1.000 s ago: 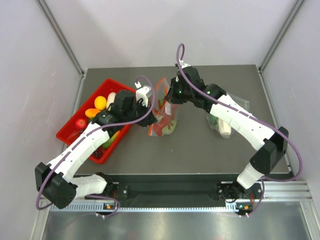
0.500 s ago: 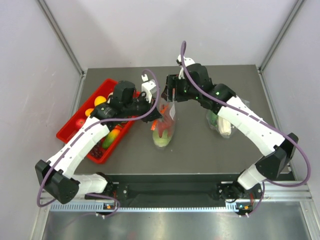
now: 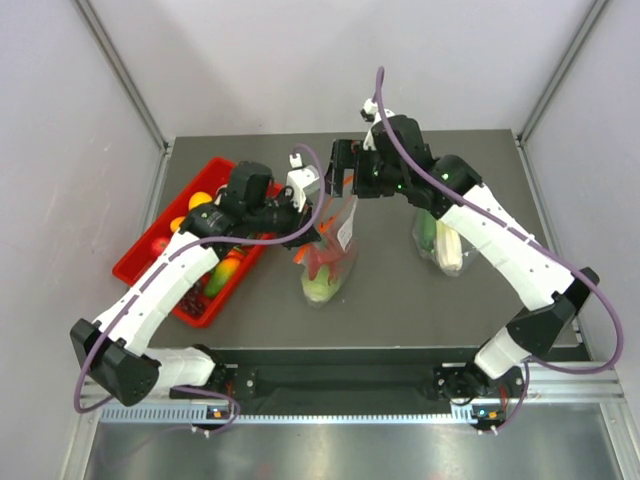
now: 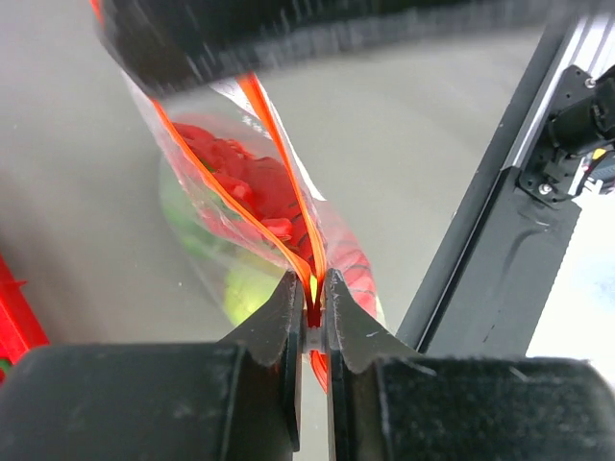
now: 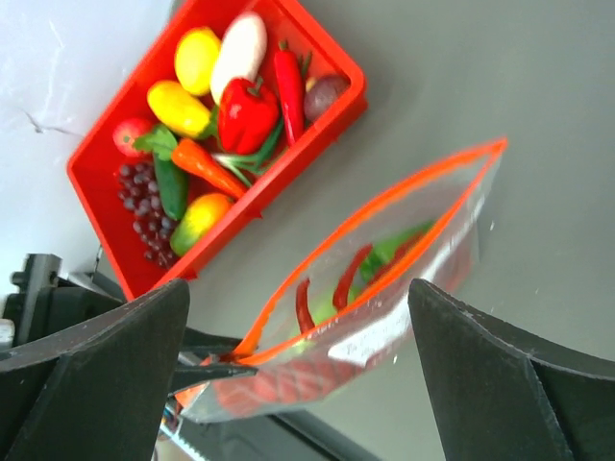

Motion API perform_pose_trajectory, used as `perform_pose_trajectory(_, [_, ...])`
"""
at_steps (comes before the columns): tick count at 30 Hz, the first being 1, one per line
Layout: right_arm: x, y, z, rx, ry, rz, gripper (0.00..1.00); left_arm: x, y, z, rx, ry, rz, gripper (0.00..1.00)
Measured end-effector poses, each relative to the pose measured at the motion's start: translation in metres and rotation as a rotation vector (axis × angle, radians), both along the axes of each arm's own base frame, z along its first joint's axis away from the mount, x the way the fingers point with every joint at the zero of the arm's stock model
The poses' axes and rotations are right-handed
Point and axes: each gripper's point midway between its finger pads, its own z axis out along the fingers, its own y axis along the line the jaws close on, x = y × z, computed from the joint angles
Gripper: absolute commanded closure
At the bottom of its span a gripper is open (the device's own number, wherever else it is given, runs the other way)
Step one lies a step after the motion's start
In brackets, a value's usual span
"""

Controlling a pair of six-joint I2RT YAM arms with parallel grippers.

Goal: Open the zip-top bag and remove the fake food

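Near the counter's left edge we see the red tray (image 3: 135, 262). Mid-counter, our left gripper (image 4: 309, 288) pinches the zip-top bag (image 3: 335, 245) by its strip, fake food (image 3: 320, 275) inside. Our right gripper (image 5: 298, 283) is spread wide over its parted mouth.

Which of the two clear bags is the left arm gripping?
The zip-top bag with the red-orange strip: the left gripper pinches that strip. The other clear bag lies apart at right.
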Motion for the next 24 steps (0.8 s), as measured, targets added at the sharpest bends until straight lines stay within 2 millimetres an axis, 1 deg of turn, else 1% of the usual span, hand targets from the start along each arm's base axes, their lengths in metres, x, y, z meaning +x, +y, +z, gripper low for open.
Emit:
perform_pose_trajectory(2, [-0.002, 0.001, -0.008, -0.004, 0.039, -0.007, 0.04, 0.002, 0.001, -0.003, 0.010, 0.005, 0.007, 1.00])
perform_pose_trajectory(7, [-0.005, 0.008, -0.045, -0.057, 0.158, -0.015, 0.04, 0.008, 0.004, -0.006, 0.032, -0.009, 0.039, 1.00])
perform_pose_trajectory(9, [-0.008, 0.011, -0.056, -0.074, 0.191, -0.015, 0.02, 0.009, 0.005, -0.006, 0.036, -0.012, 0.045, 1.00])
perform_pose_trajectory(13, [-0.010, 0.016, -0.066, -0.077, 0.224, -0.015, 0.01, 0.009, 0.005, -0.006, 0.037, -0.014, 0.047, 1.00])
perform_pose_trajectory(16, [-0.009, 0.019, -0.070, -0.073, 0.234, -0.019, 0.02, 0.008, 0.004, -0.006, 0.037, -0.016, 0.041, 1.00])
perform_pose_trajectory(18, [-0.009, 0.022, -0.073, -0.073, 0.239, -0.010, 0.20, 0.007, 0.001, -0.006, 0.037, -0.019, 0.034, 1.00])
perform_pose_trajectory(19, [-0.009, 0.024, -0.075, -0.076, 0.244, -0.004, 0.30, 0.007, 0.000, -0.006, 0.039, -0.022, 0.030, 1.00])
perform_pose_trajectory(20, [-0.010, 0.027, -0.078, -0.080, 0.249, 0.005, 0.48, 0.007, -0.001, -0.007, 0.043, -0.024, 0.026, 1.00])
perform_pose_trajectory(21, [-0.010, 0.029, -0.082, -0.085, 0.254, 0.012, 0.57, 0.007, -0.002, -0.008, 0.046, -0.028, 0.023, 1.00])
perform_pose_trajectory(22, [-0.011, 0.031, -0.086, -0.090, 0.263, 0.019, 0.77, 0.007, -0.004, -0.009, 0.051, -0.030, 0.020, 0.91])
perform_pose_trajectory(23, [-0.011, 0.033, -0.090, -0.097, 0.272, 0.026, 0.87, 0.007, -0.005, -0.010, 0.054, -0.029, 0.017, 0.80])
perform_pose_trajectory(24, [-0.012, 0.035, -0.094, -0.102, 0.280, 0.028, 0.95, 0.007, -0.006, -0.013, 0.062, -0.029, 0.015, 0.68])
